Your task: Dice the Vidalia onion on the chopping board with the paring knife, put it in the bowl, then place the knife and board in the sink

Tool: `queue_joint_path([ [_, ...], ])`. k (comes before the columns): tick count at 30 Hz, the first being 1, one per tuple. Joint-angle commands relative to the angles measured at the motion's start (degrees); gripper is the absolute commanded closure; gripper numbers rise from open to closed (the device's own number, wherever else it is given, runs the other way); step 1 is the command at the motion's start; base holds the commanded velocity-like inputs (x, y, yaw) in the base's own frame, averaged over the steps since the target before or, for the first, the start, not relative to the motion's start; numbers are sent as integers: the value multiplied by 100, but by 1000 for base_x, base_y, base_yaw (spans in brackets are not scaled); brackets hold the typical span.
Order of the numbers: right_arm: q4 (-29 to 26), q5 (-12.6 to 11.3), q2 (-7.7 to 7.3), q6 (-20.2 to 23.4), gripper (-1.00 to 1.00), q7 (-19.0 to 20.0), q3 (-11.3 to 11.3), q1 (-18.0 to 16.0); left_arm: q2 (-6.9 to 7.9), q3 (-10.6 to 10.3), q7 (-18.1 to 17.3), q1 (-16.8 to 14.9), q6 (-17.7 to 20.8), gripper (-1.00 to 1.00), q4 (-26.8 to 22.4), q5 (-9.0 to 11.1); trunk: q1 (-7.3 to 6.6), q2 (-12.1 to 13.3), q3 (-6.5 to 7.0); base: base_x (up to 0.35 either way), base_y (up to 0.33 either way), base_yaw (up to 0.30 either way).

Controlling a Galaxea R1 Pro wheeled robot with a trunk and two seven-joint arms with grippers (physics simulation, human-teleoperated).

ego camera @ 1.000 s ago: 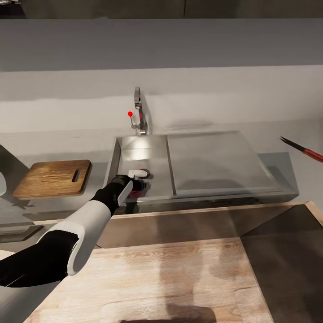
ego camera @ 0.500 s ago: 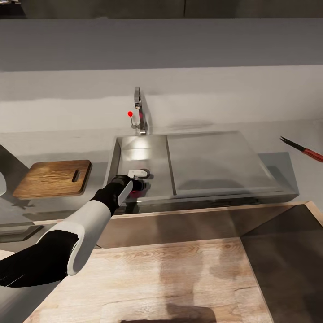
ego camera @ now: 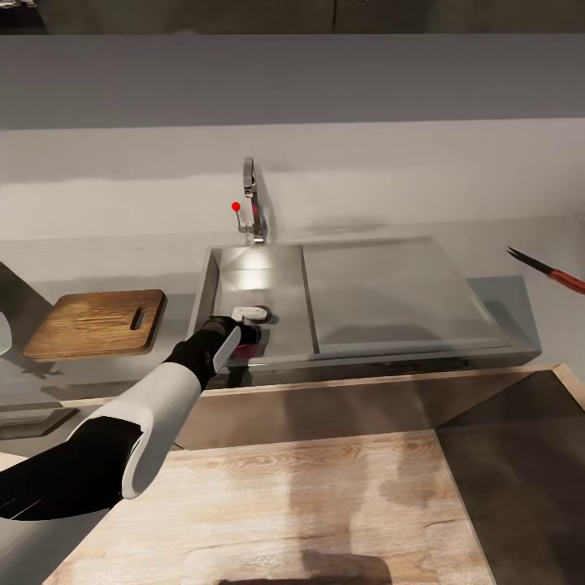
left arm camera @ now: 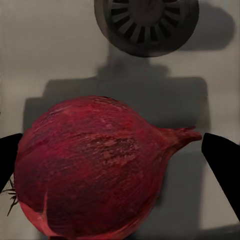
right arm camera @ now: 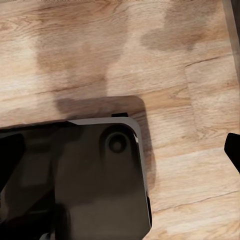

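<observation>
1 onion (left arm camera: 95, 167) between 2 fingertips (left arm camera: 222, 172)

this was a kitchen. the left gripper (ego camera: 248, 325) reached down into a grey steel sink (ego camera: 370, 292) with a flat drainboard, and a round drain (left arm camera: 146, 22) lay just beyond an onion (left arm camera: 100, 167) between its fingers. behind the gripper stood a chrome tap (ego camera: 253, 203) with a red knob. to its left a wooden chopping board (ego camera: 97, 322) lay on the glossy countertop (ego camera: 106, 260). pale wood flooring (right arm camera: 125, 55) showed in the right wrist view.
</observation>
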Motion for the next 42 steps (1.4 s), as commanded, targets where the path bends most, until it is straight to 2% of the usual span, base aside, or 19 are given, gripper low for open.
queue_joint_path([
  [1, -9, 56, 11, -14, -100, 36, -32, 0, 4, -42, 43, -3, 27, 100, -8, 55, 4, -10, -4, 0, 0, 0],
  [18, -7, 53, 13, -12, -100, 52, -32, 0, 5, -35, 53, -3, 28, 100, -40, 55, 4, -10, 143, 0, 0, 0],
  [25, -2, 53, 12, -12, -100, 55, -32, 0, 5, -34, 62, -3, 148, 100, -838, 55, 4, -10, 207, 0, 0, 0],
  [33, -1, 53, 5, -12, -100, 55, -32, 0, 11, -39, 63, 20, 883, 100, -1899, 56, 4, -10, 280, 0, 0, 0],
  [37, 0, 53, 4, -12, -100, 52, -32, 0, 38, -34, 63, 373, 960, 100, -2581, 61, 4, -10, 317, 0, 0, 0],
  [38, 0, 53, 4, -12, -100, 49, -32, 0, 48, -37, 61, 524, 1010, 100, -2892, 62, 4, -10, 326, 0, 0, 0],
  [42, 0, 53, 6, -12, -100, 47, -32, 0, 82, -40, 54, 952, 1369, 100, -3722, 58, 4, -10, 363, 0, 0, 0],
])
